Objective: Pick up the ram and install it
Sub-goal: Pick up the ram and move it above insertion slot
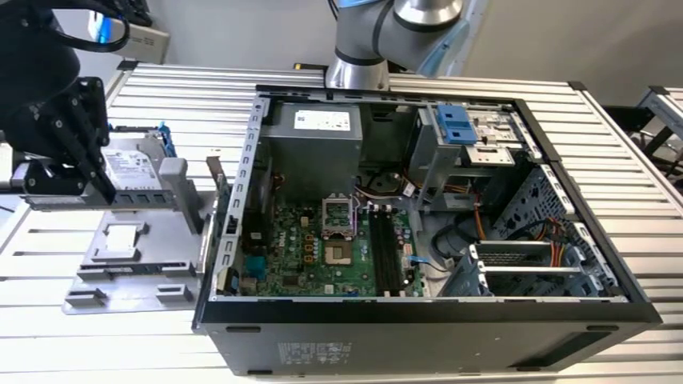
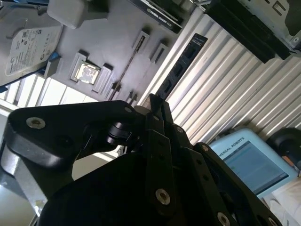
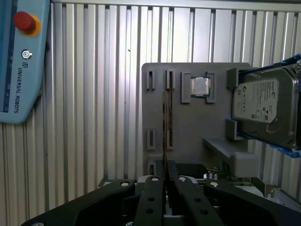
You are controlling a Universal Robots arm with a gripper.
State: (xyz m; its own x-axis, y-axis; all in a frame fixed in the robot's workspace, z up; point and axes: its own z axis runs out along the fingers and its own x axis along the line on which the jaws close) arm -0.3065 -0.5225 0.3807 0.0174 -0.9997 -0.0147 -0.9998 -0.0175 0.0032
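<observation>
One ram (image 3: 165, 122) stands on its thin edge in a slot of the grey holder tray (image 3: 197, 127), and shows as a narrow dark strip; in the second wrist view that ram (image 2: 126, 70) runs between two small clips. My gripper (image 3: 167, 165) hangs above the tray with its black fingers closed on another ram. In the second wrist view the gripper (image 2: 156, 101) tips have this other ram between them. In the exterior view the gripper (image 1: 105, 190) is over the tray (image 1: 139, 280) at the exterior view's left.
A silver hard drive (image 3: 265, 106) in a blue bracket and a small processor chip (image 3: 200, 86) share the tray. The open computer case (image 1: 427, 320) lies to the exterior view's right, with long black slots (image 1: 385, 252) on its green board. A blue pendant (image 3: 21, 61) rests on the ribbed table.
</observation>
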